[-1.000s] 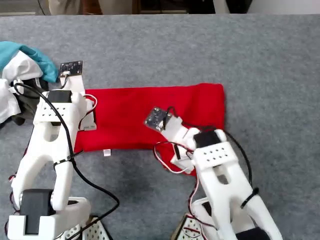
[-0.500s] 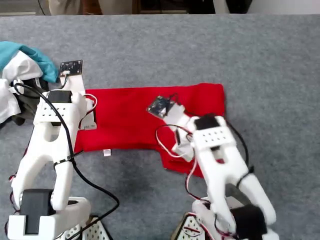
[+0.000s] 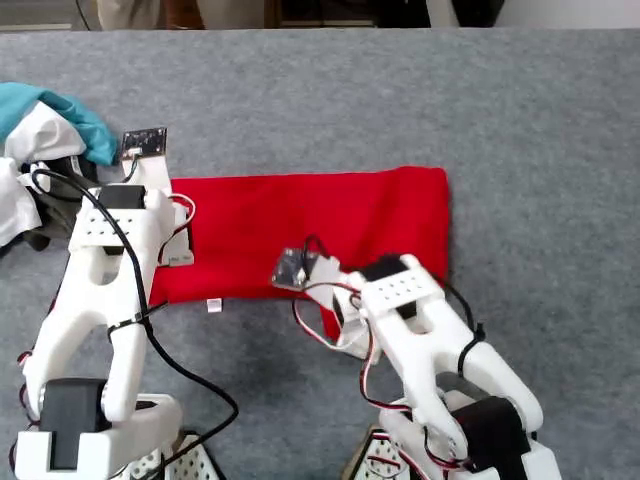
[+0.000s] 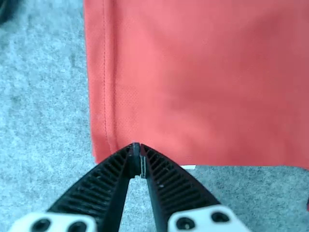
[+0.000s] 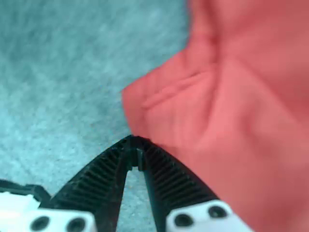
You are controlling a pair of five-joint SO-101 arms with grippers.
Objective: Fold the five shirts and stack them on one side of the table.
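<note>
Both tools, left (image 4: 135,152) and right (image 5: 135,147), are shut but empty at the near edge of the red shirt (image 3: 300,225), seemingly part-folded mid-worktop (image 3: 500,120); nothing looks stacked, and a heap (image 3: 40,140) waits alongside.

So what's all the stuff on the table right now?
red shirt: one, red, lying flat mid-table.
clothes heap: one, teal, white and black, at the table's left edge.
table: one, grey, under everything.
left arm: one, white, at the shirt's left end, jaws shut on nothing.
right arm: one, white, at the shirt's near edge, jaws shut on nothing.
</note>
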